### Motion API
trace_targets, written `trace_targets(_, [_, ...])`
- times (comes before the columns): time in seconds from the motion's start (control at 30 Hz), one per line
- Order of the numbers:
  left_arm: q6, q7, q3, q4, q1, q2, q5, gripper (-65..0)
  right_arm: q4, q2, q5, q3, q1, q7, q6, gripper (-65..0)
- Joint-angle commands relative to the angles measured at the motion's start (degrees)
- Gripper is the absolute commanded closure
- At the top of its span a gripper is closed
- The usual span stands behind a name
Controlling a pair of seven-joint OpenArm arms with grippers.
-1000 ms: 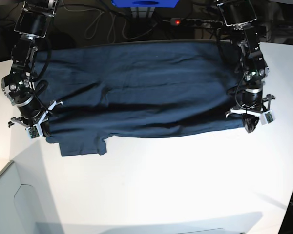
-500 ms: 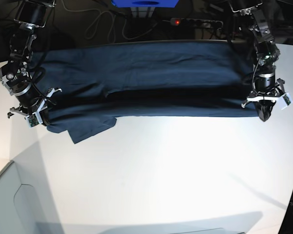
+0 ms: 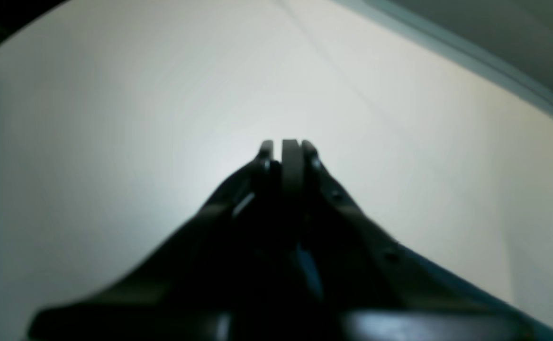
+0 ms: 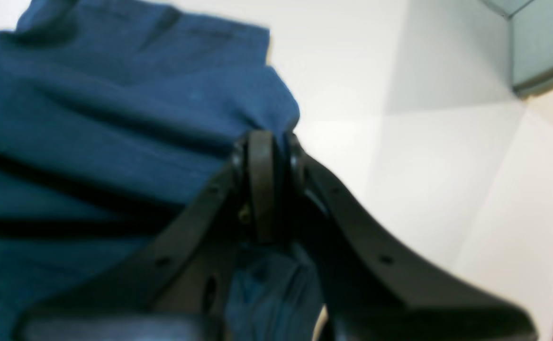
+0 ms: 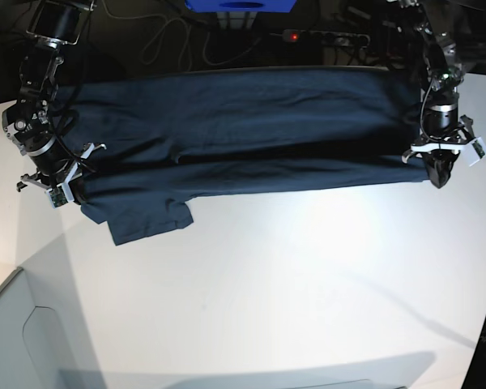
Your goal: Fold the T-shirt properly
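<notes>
T-shirt (image 5: 243, 130) stretched across the white table's (image 5: 308, 284) far edge, both grippers, left (image 5: 439, 177) and right (image 5: 71, 194), clamped on its near hem; lengthwise fold's only half made, sleeve dangling, cross folds left

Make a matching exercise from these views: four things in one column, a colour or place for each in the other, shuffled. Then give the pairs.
Things:
1. T-shirt
2. table
3. left gripper
4. power strip light

Colour or place:
A. white
B. red
C. navy blue
D. base view's right side, shut on the cloth edge

Pairs: 1-C, 2-A, 3-D, 4-B
</notes>
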Motion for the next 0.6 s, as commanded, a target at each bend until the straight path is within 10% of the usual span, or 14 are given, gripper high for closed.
trace_targets(0.0, [-0.14, -1.58, -0.35, 0.73, -0.07, -0.48, -0.37, 0.0, 0.92, 0.85, 0.72, 0.33, 0.36, 1.58, 1.06, -0.1])
trace_targets(0.3, [-0.14, -1.58, -0.09, -1.56, 0.46, -0.48, -0.37, 0.0, 0.74, 1.03, 0.46, -0.03, -0.44, 0.79, 1.06, -2.1])
trace_targets(0.57, [-0.14, -1.58, 0.0, -1.91, 0.11, -0.48, -0.37, 0.0, 2.5, 1.29, 0.46, 0.24, -0.44, -2.29, 1.77, -35.4])
